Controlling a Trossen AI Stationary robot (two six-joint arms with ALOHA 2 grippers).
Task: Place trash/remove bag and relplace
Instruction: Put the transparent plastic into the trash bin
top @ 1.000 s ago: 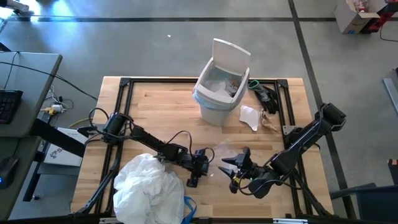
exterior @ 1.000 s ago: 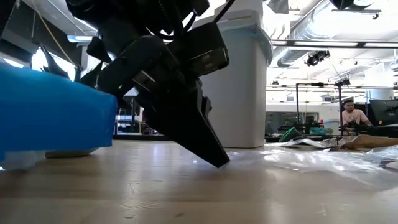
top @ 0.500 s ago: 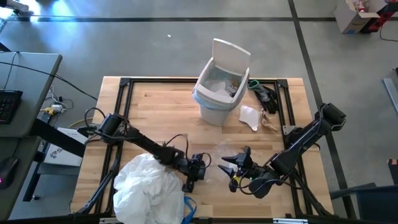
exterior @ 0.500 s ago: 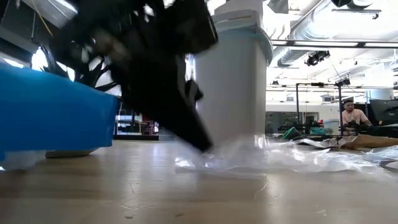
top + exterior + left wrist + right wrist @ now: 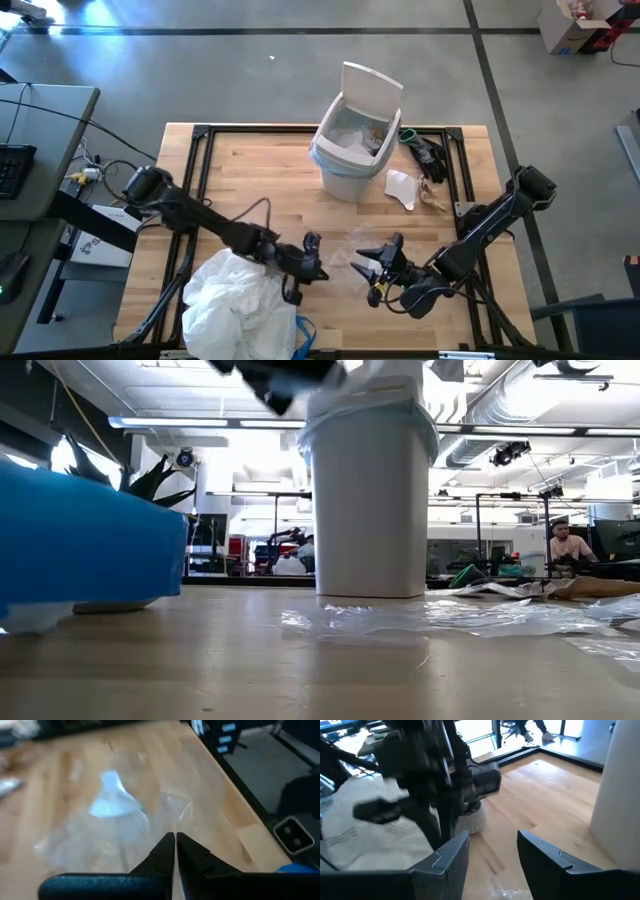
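A clear crinkled wrapper (image 5: 348, 244) (image 5: 450, 615) (image 5: 115, 820) lies on the wood near the front middle. My left gripper (image 5: 315, 262) (image 5: 174, 836) hangs shut well above its left edge, at the top of the low view (image 5: 285, 375). My right gripper (image 5: 365, 272) (image 5: 492, 842) hovers open just right of the wrapper, nothing between its fingers. The white bin (image 5: 350, 150) (image 5: 372, 490) stands at the far middle, lid up, with the light-blue bag (image 5: 370, 410) folded over its rim and trash inside. A white scrap (image 5: 402, 188) and brown paper (image 5: 435, 198) lie to its right. My left gripper's fingers are shut, slanting down toward the wrapper. In the left wrist view a crease of the clear film (image 5: 176, 822) runs up to the fingertips. The low view shows the wrapper lying flat on the table. Whether the gripper touches or holds the film, I cannot tell.
A big crumpled whitish plastic heap (image 5: 238, 295) with a blue part (image 5: 90, 540) fills the near left corner beside the left arm. A dark object (image 5: 425, 152) lies right of the bin. A black frame (image 5: 200, 135) borders the tabletop. A person (image 5: 568, 545) sits far behind.
My left gripper was down at the wrapper's left edge. It has since risen steeply and drawn back a little toward the table's left edge. The wrapper's near edge slid along with it and bulged up for a moment. That edge now lies low on the table again.
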